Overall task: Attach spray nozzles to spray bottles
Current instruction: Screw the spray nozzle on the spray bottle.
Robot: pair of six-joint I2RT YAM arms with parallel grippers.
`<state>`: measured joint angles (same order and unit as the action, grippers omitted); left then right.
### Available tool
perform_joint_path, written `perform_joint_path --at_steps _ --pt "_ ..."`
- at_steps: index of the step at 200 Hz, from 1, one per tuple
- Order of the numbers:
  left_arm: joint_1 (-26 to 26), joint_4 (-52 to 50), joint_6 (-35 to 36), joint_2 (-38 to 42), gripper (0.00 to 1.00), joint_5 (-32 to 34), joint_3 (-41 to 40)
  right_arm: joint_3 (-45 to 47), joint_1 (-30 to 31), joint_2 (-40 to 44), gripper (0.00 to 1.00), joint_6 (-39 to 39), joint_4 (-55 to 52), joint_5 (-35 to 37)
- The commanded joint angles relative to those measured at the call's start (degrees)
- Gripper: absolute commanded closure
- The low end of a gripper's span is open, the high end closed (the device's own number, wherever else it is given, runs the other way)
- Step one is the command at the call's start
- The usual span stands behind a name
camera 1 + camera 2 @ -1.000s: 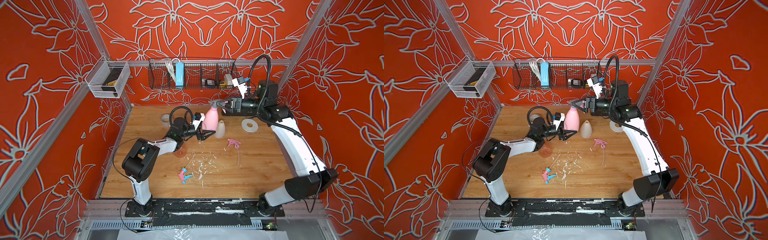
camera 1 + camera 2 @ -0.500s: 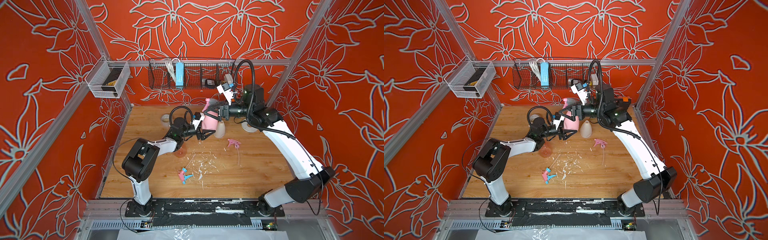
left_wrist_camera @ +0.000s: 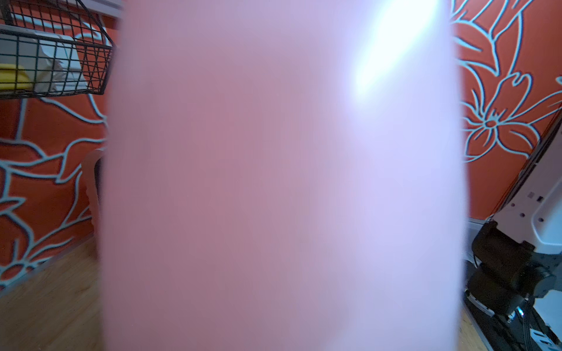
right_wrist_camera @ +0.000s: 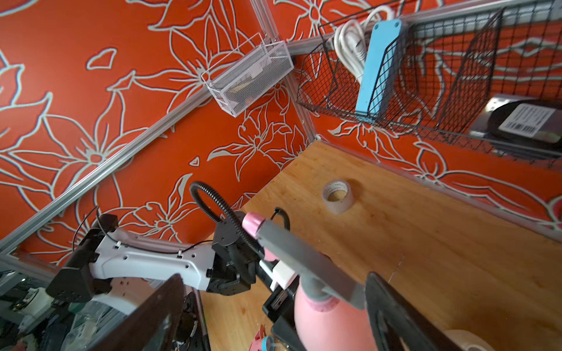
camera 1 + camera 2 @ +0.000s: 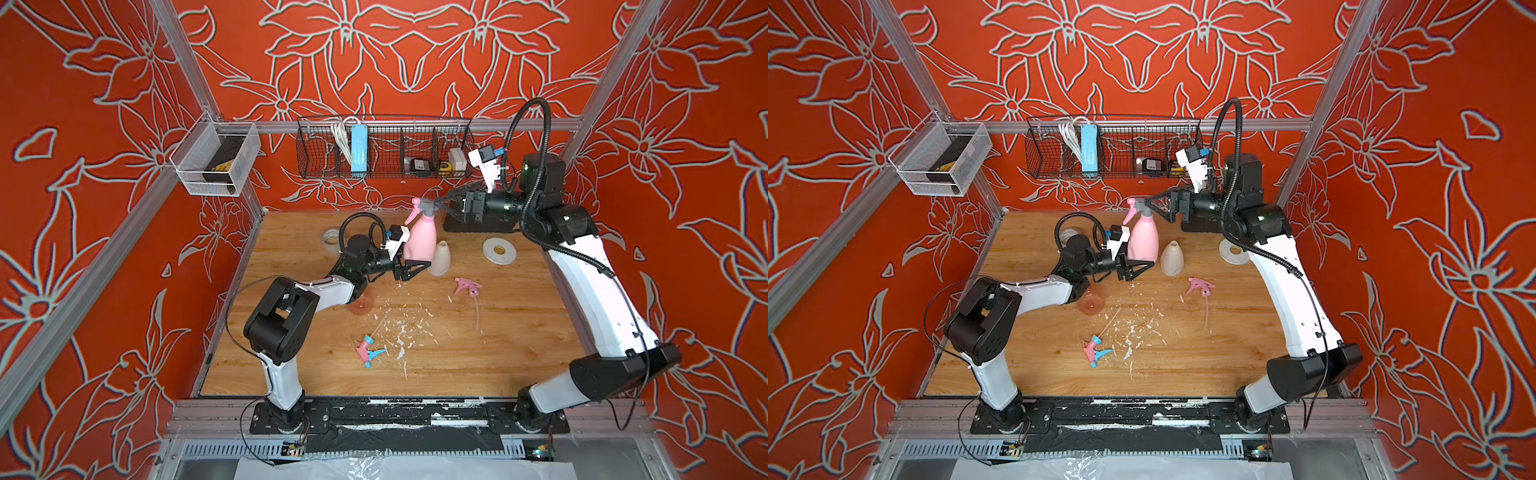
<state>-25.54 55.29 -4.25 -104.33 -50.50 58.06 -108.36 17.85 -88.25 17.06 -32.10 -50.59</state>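
A pink spray bottle [image 5: 420, 241] [image 5: 1143, 243] stands upright at the back of the table, with a pink spray nozzle with a grey top [image 5: 424, 205] [image 5: 1140, 204] on its neck. My left gripper [image 5: 410, 266] [image 5: 1133, 268] is shut on the bottle's base, and the bottle [image 3: 273, 182] fills the left wrist view. My right gripper [image 5: 439, 203] [image 5: 1153, 202] [image 4: 273, 276] is open, its jaws wide on either side of the nozzle's grey top [image 4: 304, 261]. A white spray bottle [image 5: 439, 259] stands beside the pink one. An all-pink nozzle [image 5: 465, 286] and a pink-and-blue nozzle [image 5: 368, 348] lie loose.
A transparent orange-pink bottle [image 5: 360, 306] shows partly under my left forearm. Two white tape rolls [image 5: 498, 250] [image 5: 332, 236] lie at the back. White flakes [image 5: 401, 330] are scattered mid-table. A black wire basket [image 5: 382, 149] hangs on the back wall, just behind the right wrist.
My right arm swung left over the nozzle half a second ago and has drawn back to the right, its jaws now wider. The left arm and the pink bottle have stayed still.
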Motion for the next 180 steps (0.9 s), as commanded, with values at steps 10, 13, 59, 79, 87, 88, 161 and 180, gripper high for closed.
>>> perform_joint_path --at_steps 10,13,59,79,87,88,161,180 --pt "-0.12 -0.89 1.53 1.41 0.52 -2.00 0.74 -5.92 0.35 -7.18 0.11 -1.36 -1.89 -2.87" --pt "-0.08 -0.92 1.53 1.41 0.53 -2.04 0.74 -6.25 0.35 -7.62 0.12 -1.19 -2.03 -3.39" --pt "-0.11 0.85 0.83 1.41 0.53 -1.20 0.39 -0.46 0.87 -4.75 0.17 0.26 0.66 -8.18" --pt "-0.09 0.76 0.91 1.14 0.53 -0.91 0.56 3.28 0.96 -1.79 0.20 0.43 1.75 -8.25" --pt "-0.09 0.71 1.00 0.98 0.53 -0.65 0.64 4.86 1.04 -0.38 0.22 0.54 2.40 -7.80" --pt "-0.11 0.62 1.04 0.98 0.53 -0.61 0.69 5.02 1.00 -0.19 0.22 0.53 2.44 -7.79" --pt "-0.28 0.47 0.21 0.32 0.53 0.34 1.16 7.42 2.46 3.48 0.38 -2.91 -0.86 -2.83" --pt "-0.28 -0.24 0.68 0.71 0.52 0.46 1.26 5.40 2.63 3.25 0.37 -5.41 -4.99 4.67"
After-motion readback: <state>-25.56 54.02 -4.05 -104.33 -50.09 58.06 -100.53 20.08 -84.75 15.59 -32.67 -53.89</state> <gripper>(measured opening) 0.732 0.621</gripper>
